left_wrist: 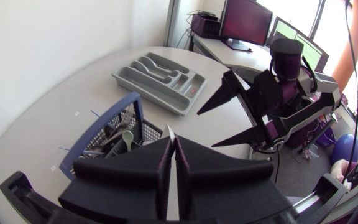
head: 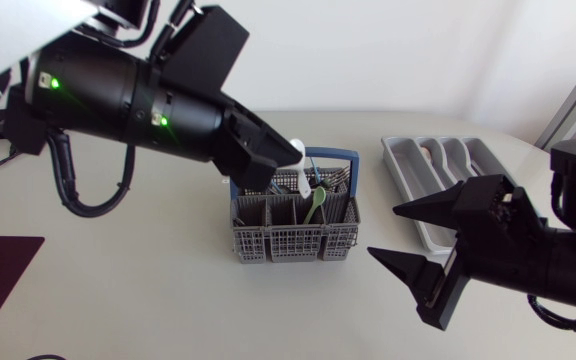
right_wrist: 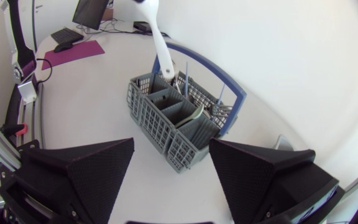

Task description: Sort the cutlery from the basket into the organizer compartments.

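Item 1: my left gripper (left_wrist: 173,139), fingers pinched narrow on a white utensil's head over the basket (head: 293,240).
Item 2: my right gripper (head: 383,232), fingers spread wide, beside the basket and not touching it.

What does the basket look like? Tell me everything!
The basket is grey plastic mesh with a blue handle arching over it. It stands upright on the table between the arms, split into compartments holding cutlery, including a green spoon. The left gripper holds a white utensil at one corner.
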Controlling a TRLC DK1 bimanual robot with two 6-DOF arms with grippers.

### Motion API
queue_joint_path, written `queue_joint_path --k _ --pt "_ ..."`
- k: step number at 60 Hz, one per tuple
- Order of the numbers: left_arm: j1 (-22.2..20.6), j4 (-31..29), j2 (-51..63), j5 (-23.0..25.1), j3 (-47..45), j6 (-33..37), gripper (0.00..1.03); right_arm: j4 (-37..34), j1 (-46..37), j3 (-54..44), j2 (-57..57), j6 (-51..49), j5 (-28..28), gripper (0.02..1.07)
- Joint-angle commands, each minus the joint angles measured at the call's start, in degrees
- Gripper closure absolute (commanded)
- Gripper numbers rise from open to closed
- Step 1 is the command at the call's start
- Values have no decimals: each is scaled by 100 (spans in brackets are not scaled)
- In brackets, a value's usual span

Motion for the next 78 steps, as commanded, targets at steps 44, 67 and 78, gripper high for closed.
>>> queue_joint_path --k 44,67,78 --pt "-730 -128 842 1478 131 505 100 -58 173 249 -107 -579 -1317 54" --pt "-765 -172 816 1548 193 505 100 153 393 135 165 -597 -1291 88" --pt "-730 -181 789 1548 211 505 100 56 410 117 200 -588 -1309 90"
